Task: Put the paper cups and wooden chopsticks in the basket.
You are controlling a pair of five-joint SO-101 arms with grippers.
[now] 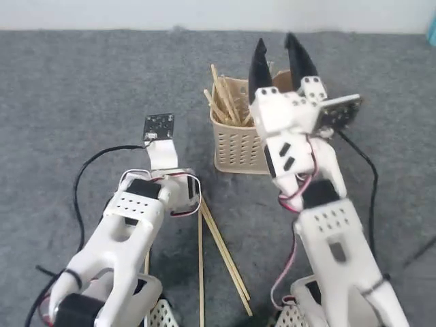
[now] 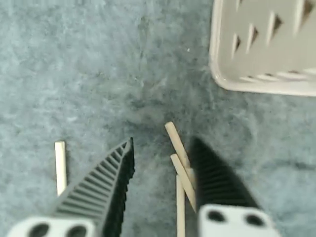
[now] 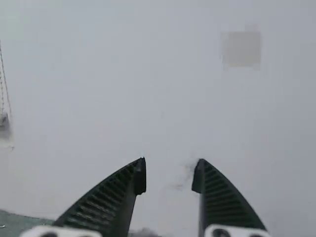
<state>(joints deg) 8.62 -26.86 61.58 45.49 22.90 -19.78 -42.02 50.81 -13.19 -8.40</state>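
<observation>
The left gripper (image 2: 163, 148) pointed down at the grey carpet (image 1: 82, 82) with its jaws spread wide and nothing held. Between its fingers, close against one of them, lay the ends of a few loose wooden chopsticks (image 2: 178, 148), overlapping at the tips and resting flat on the carpet. One more single chopstick (image 2: 60, 165) lay just outside the other finger, apart from that cluster. Ahead of the fingertips and off to the side of the finger nearest the cluster stood the perforated plastic basket (image 2: 256, 54), its lower wall and base corner visible, well clear of the jaws.

The right gripper (image 1: 275, 39) was raised high, its two black fingers likewise parted and empty, aimed away from the arms toward a pale wall (image 3: 158, 74). The basket sat directly below and just to the side of this gripper's wrist. A bundle of chopsticks in the basket (image 1: 225, 99) leaned upright and tilted against the side farther from the right gripper. Whether a paper cup was also in the basket could not be told, since the gripper's body covered that part.
</observation>
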